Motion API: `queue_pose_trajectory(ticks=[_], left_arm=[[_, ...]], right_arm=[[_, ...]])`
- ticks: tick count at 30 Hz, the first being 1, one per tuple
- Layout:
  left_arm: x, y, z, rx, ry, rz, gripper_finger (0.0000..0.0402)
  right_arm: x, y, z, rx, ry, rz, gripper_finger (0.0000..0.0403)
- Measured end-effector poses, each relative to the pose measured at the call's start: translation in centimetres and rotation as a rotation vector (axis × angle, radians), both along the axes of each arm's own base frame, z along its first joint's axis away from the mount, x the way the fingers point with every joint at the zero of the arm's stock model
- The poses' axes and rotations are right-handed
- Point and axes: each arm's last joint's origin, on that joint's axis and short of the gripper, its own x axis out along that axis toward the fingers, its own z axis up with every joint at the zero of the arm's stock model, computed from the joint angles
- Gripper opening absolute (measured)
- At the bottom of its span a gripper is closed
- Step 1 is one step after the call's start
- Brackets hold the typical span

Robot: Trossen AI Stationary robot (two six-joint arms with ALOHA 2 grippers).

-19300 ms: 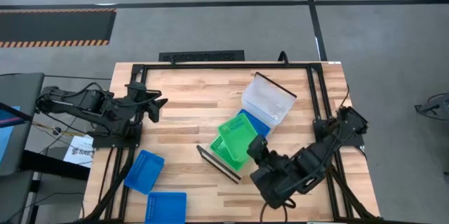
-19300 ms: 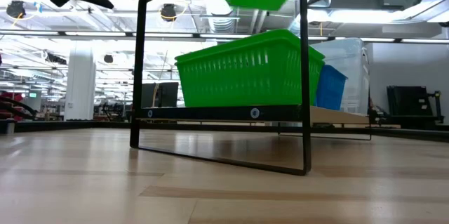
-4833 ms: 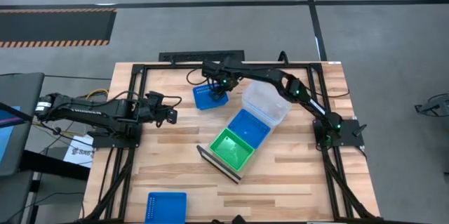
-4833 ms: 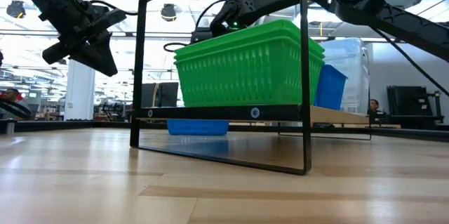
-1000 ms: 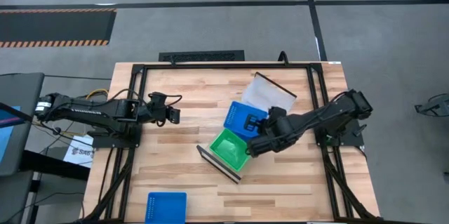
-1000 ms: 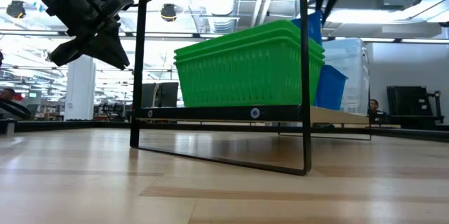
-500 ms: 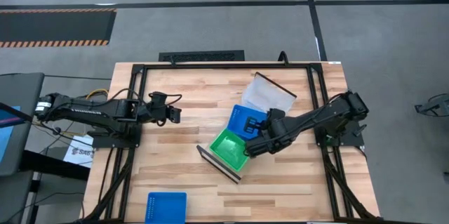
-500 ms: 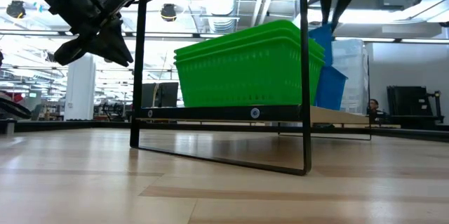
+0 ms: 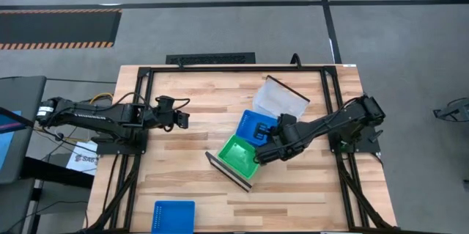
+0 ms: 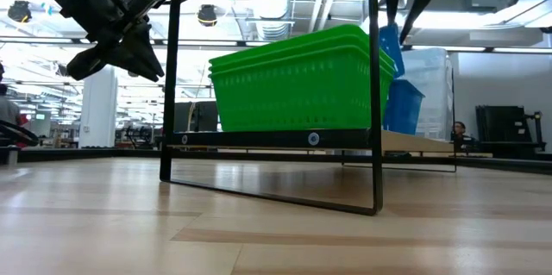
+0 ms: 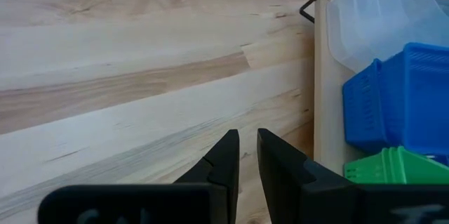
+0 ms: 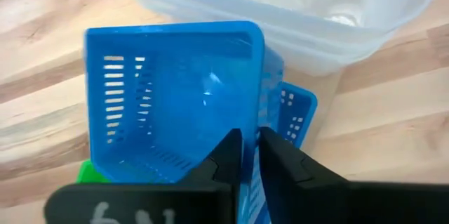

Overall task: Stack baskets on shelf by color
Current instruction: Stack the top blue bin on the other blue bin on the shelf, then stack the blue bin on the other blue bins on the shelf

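the shelf (image 9: 233, 173) lies on the slatted tabletop (image 9: 190, 109) with its long axis on a diagonal, running from the near-left black end frame (image 9: 227, 172) up toward the far right of the table. along that board, from the near end outward, sit a green stack of baskets (image 9: 239, 155), then a blue basket (image 9: 255, 126), then the clear baskets (image 9: 281, 100) at the far end. in the low view the green stack (image 10: 297, 77) sits square on the board behind the black frame (image 10: 272, 94), with blue (image 10: 402, 105) and clear (image 10: 427, 85) showing behind it.

the right gripper (image 9: 265, 140) reaches in from the right side of the table over the middle of the shelf. its fingers (image 12: 224, 155) are pressed close together on the rim of a tilted blue basket (image 12: 172, 97), which leans over a second blue basket (image 12: 295, 115) under it, just beside the clear ones (image 12: 280, 6). the held basket's open side faces the wrist camera and its perforated bottom points away toward the wood.

the left gripper (image 9: 182, 119) hangs above bare tabletop on the left, well apart from the shelf, its fingers (image 11: 228, 155) nearly together with a thin gap and nothing between them. its wrist view looks toward the shelf's blue (image 11: 400, 97), green (image 11: 389, 166) and clear (image 11: 379, 13) baskets.

one more blue basket (image 9: 174, 216) lies flat at the table's near-left edge, well apart from the shelf.
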Motion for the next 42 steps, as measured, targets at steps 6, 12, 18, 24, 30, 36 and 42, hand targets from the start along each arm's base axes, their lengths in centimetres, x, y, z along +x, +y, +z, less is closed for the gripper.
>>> queue_pose_trajectory(ticks=[6,12,18,24,30,36,42], left_arm=[[0.0,0.0,0.0,0.011,0.006,-0.008,0.0039],[0.0,0.0,0.0,0.012,0.007,-0.009,0.0039],[0.0,0.0,0.0,0.012,0.007,-0.009,0.0039],[0.0,0.0,0.0,0.009,0.008,-0.012,0.0039],[0.0,-0.4,-0.2,0.015,0.074,-0.22,0.0039],[-1.1,-1.5,-1.3,-0.134,0.234,-0.608,0.004],[-2.6,-3.5,-2.0,-0.243,0.386,-0.73,0.0082]], right_arm=[[0.2,0.1,0.0,0.007,-0.016,0.0,0.0093],[0.5,0.2,0.0,0.016,-0.025,0.057,0.0131],[0.5,0.6,0.7,0.041,0.008,0.168,0.0174],[0.5,1.7,2.6,0.046,-0.018,0.266,0.0195],[0.2,2.6,2.6,-0.013,-0.027,0.291,0.019],[0.1,3.6,2.6,0.023,0.041,0.479,0.0188],[-0.4,3.6,2.5,0.022,0.13,0.573,0.0188]])
